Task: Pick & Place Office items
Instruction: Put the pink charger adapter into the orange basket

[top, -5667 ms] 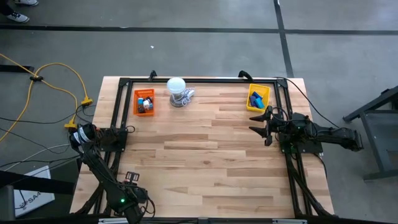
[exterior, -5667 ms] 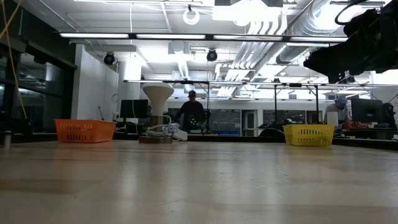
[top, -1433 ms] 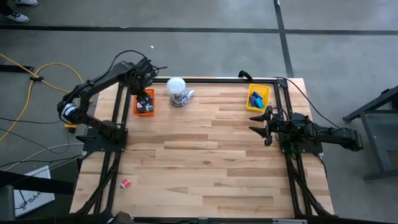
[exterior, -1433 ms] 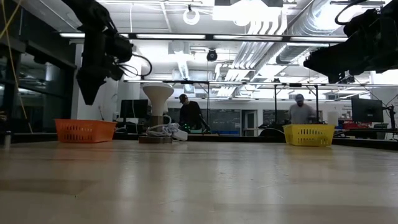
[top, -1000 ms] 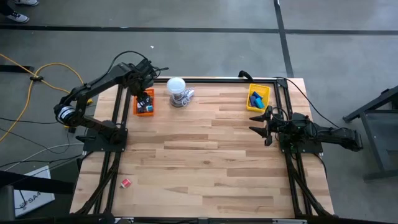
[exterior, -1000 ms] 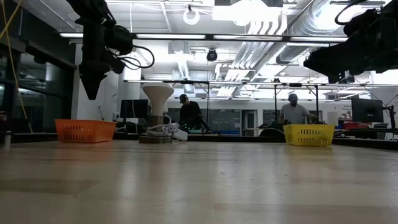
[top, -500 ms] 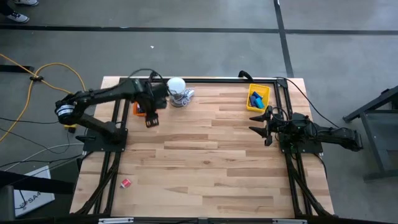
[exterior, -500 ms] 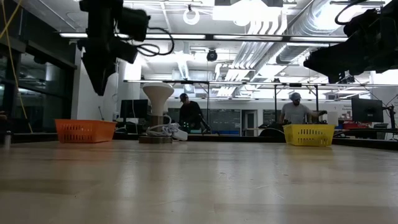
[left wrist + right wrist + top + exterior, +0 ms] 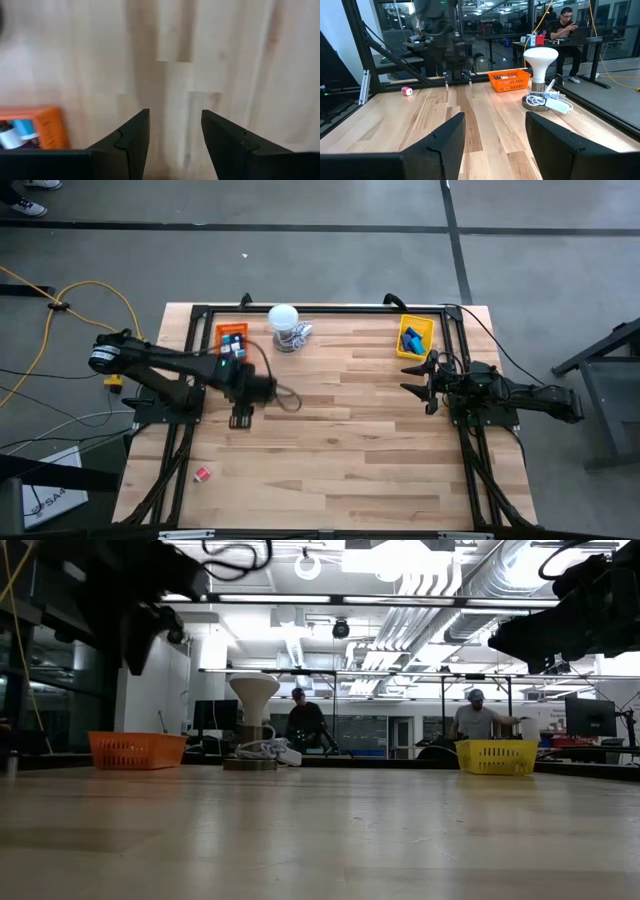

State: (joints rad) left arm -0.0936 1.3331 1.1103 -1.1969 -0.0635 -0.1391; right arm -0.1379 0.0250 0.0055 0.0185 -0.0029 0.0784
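office items sorted in two trays, both arms empty
blue and teal office items in yellow tray; mixed bits in orange tray. left gripper and right gripper released, over bare table.

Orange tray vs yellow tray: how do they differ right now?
The orange tray sits at the table's far left; the yellow tray at the far right. The orange tray holds mixed small pieces, teal, white and dark; the yellow tray holds mostly blue blocks. The left gripper is over bare table near the orange tray; the right gripper, open, waits by the yellow. Both are small slotted baskets.
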